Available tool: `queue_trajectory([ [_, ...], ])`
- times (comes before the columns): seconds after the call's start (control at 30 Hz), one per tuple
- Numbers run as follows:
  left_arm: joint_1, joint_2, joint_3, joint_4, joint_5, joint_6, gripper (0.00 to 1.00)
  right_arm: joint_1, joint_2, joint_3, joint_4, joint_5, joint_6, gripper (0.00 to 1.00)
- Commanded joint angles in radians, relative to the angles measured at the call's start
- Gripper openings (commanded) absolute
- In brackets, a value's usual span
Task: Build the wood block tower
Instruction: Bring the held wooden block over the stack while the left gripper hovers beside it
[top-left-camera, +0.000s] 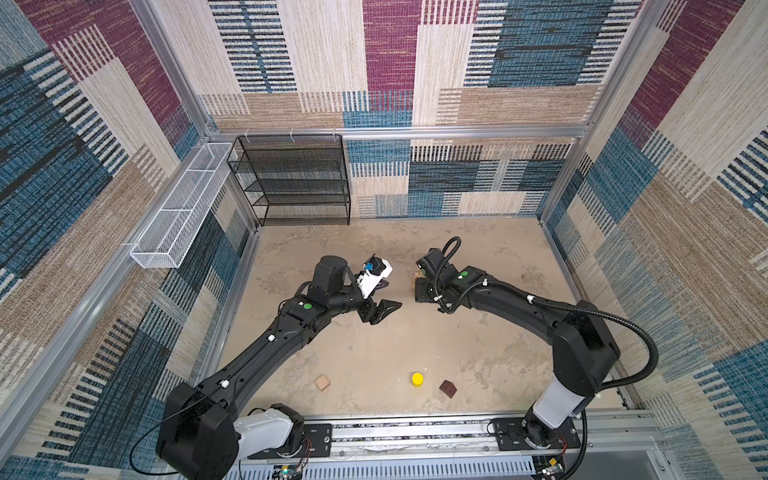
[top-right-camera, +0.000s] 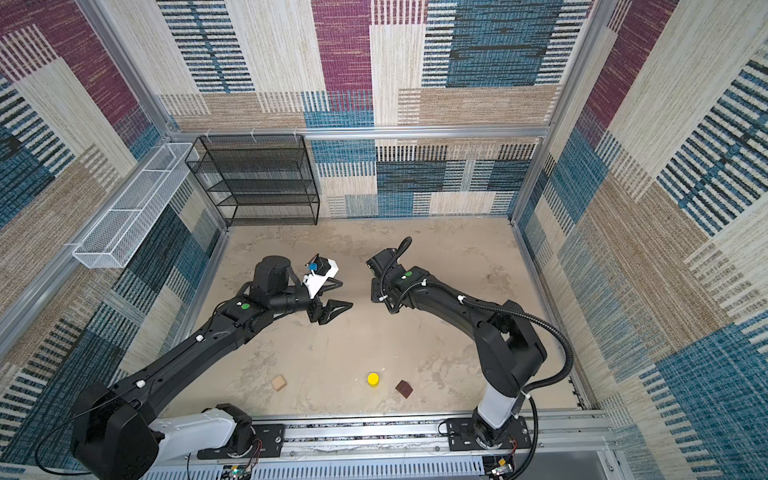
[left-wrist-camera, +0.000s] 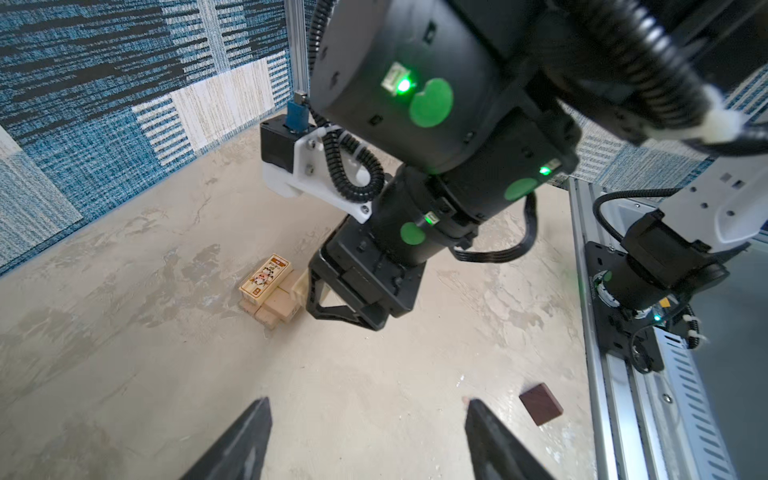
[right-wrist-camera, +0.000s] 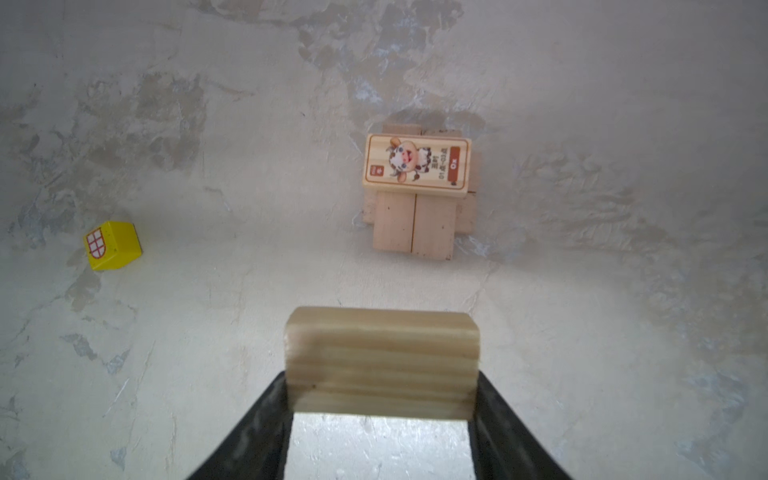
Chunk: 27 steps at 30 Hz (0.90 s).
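The wood block tower (right-wrist-camera: 417, 165) is a low stack of crossed pale planks topped by a plank with an ox picture, also visible in the left wrist view (left-wrist-camera: 266, 277). My right gripper (right-wrist-camera: 382, 380) is shut on a plain pale plank (right-wrist-camera: 382, 357) and hovers just beside the stack. My left gripper (top-left-camera: 394, 294) (left-wrist-camera: 366, 401) is open and empty, to the left of the tower. Loose wood blocks lie near the front: a tan cube (top-left-camera: 322, 382), a yellow cylinder (top-left-camera: 417, 378) and a dark brown block (top-left-camera: 448, 388) (left-wrist-camera: 540, 404). A yellow cube with a window print (right-wrist-camera: 112, 245) sits apart from the stack.
A black mesh shelf (top-left-camera: 297, 178) stands at the back left, and a white wire basket (top-left-camera: 183, 208) hangs on the left wall. An aluminium rail (top-left-camera: 415, 432) carrying both arm bases runs along the front edge. Patterned walls enclose the other sides.
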Motion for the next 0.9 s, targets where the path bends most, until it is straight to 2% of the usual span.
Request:
queue_trajectory([
  [0.0, 0.002, 0.001, 0.013, -0.033, 0.012, -0.011, 0.78, -0.005, 0.042, 0.034, -0.004, -0.009, 0.037, 0.12],
  [0.37, 0.002, -0.034, 0.009, -0.048, -0.004, -0.003, 0.78, -0.041, 0.121, 0.031, 0.024, -0.002, 0.011, 0.14],
  [0.87, 0.002, -0.064, -0.005, -0.048, -0.021, 0.003, 0.77, -0.058, 0.216, 0.116, -0.002, -0.022, -0.042, 0.18],
])
